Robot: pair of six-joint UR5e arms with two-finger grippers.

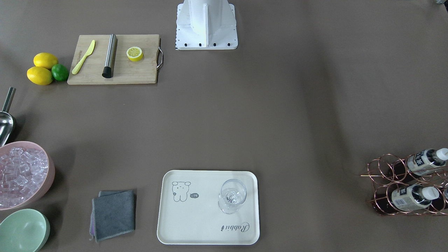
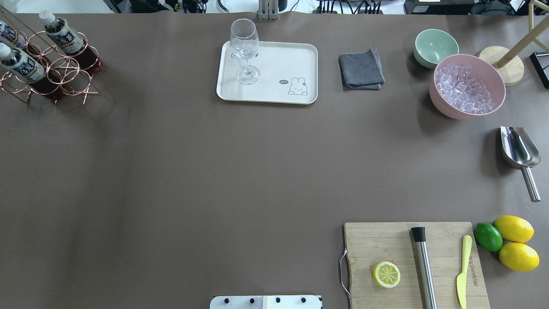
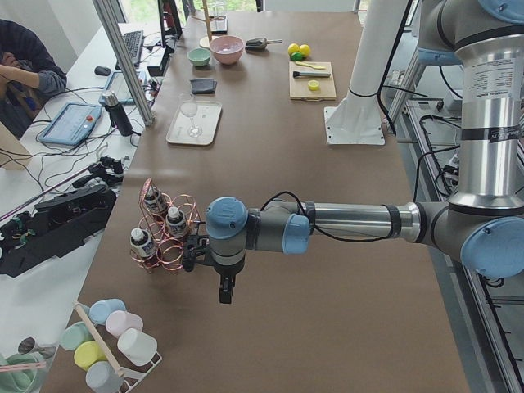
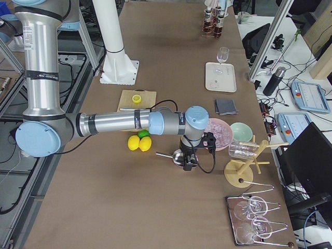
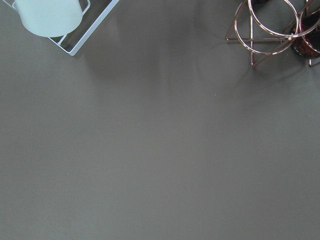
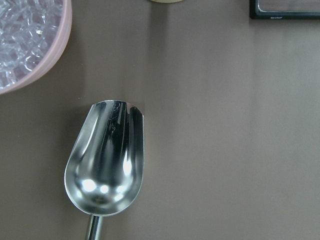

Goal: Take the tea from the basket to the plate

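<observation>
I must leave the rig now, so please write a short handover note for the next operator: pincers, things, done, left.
Left pincer hangs over the table beside the basket; right pincer over the scoop. Open or shut: cannot tell.
Three tea bottles sit in the basket. The plate holds only a wine glass.
Done: nothing. Left: grasp one tea, set it on plate.

Overhead and front cameras are looking down from opposite sides, both showing the plate [image 2: 274, 60]. Wrist cameras are pointing straight down, close over the table [image 5: 150, 150]; side cameras are looking along it.
</observation>
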